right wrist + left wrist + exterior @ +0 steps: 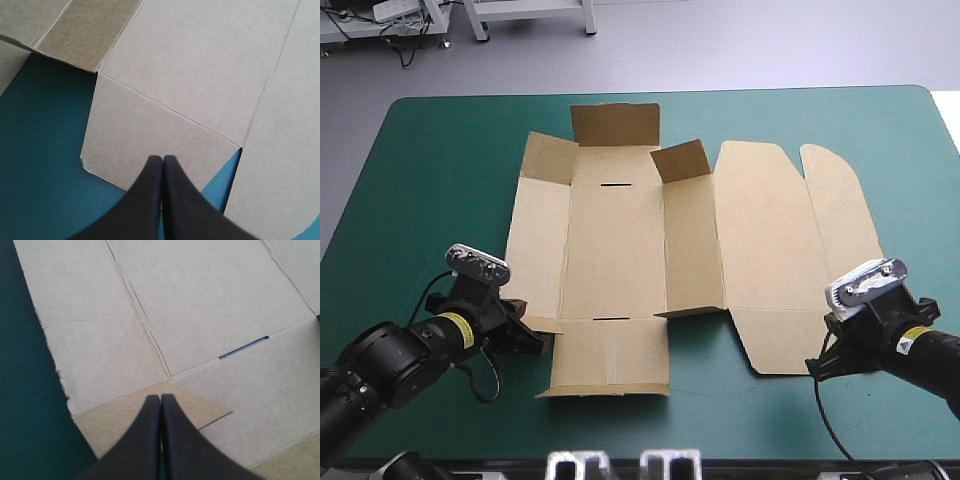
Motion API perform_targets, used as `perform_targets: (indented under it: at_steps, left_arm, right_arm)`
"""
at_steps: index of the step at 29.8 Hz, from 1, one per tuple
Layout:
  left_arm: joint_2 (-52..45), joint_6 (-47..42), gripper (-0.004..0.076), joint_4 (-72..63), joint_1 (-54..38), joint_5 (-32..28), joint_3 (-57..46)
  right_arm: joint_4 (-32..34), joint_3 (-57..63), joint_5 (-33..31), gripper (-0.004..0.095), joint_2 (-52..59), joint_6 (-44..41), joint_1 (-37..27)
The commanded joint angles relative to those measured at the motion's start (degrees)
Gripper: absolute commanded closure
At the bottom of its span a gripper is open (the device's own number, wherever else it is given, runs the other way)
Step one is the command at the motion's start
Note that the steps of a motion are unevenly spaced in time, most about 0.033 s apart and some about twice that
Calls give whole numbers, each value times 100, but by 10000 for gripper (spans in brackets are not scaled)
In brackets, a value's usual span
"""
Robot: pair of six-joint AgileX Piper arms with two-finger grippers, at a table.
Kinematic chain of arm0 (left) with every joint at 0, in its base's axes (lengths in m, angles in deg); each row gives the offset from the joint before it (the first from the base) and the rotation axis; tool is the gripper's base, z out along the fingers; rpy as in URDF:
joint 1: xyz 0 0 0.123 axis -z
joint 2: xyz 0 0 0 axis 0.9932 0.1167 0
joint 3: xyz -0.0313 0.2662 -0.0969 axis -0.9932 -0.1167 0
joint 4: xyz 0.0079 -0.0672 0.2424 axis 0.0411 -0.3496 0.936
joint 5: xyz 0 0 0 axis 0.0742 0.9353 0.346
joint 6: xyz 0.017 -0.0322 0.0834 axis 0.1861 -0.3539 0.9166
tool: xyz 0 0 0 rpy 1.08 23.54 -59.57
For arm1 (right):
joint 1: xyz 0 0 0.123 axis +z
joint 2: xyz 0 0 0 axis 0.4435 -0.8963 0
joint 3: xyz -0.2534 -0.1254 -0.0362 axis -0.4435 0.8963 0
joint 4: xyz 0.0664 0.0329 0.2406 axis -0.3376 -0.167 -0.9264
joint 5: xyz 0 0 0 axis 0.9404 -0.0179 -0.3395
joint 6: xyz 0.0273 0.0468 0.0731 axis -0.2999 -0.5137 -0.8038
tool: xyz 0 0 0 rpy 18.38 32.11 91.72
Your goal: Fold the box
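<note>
The brown box point(620, 240) lies as a cut sheet in the middle of the teal-green table, mostly flat. At its far end the end flap point(615, 123) and a small corner flap point(680, 160) stand raised. My left gripper point(542, 343) is at the sheet's near left corner. In the left wrist view it point(160, 397) is shut, its tip over a small darker corner flap point(205, 412), with a slot point(243, 347) ahead. My right gripper point(817, 368) is at the near right flap point(775, 340). In the right wrist view it point(163, 159) is shut over that flap point(150, 125).
The wide lid panel point(760, 220) and its rounded tab point(840, 200) lie flat toward the table's right. Teal-green cover point(430, 180) stretches left of the sheet. The table's near edge point(720, 458) runs close behind both grippers.
</note>
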Motion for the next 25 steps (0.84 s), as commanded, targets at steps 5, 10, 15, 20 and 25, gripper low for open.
perform_targets:
  at_steps: [5,10,15,20,25]
  left_arm:
    - [9,-68,734,-126,4,-288,259]
    - [391,-149,725,58,-167,-164,682]
    - [1107,107,710,112,-546,-257,1164]
    - [1887,814,710,-350,-1308,-271,1684]
    - [2068,3343,710,-2963,-2251,-426,1901]
  right_arm:
    - [-64,-137,396,928,6,0,6]
    - [-64,-137,555,928,6,0,6]
    - [-64,-137,518,928,6,0,6]
    - [-64,-137,506,928,6,0,6]
    - [-64,-137,506,928,6,0,6]
